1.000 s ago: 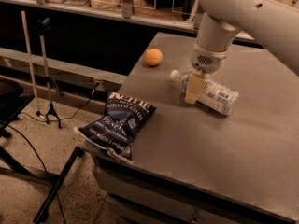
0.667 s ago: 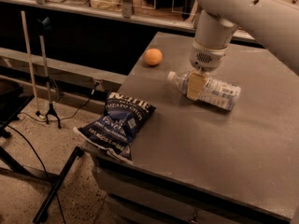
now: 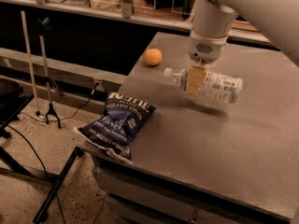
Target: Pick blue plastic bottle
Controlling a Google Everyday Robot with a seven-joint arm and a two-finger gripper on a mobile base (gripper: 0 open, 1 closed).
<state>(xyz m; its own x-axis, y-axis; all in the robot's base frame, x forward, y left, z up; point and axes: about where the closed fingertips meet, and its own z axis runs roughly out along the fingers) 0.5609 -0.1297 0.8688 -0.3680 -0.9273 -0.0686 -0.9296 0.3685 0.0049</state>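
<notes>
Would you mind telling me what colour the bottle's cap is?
White cap, camera view; the gripper holds the bottle above the table.

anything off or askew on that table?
The chip bag overhangs the table edge and might slip. The gripper holds the blue plastic bottle sideways above the table, near its cap end.
</notes>
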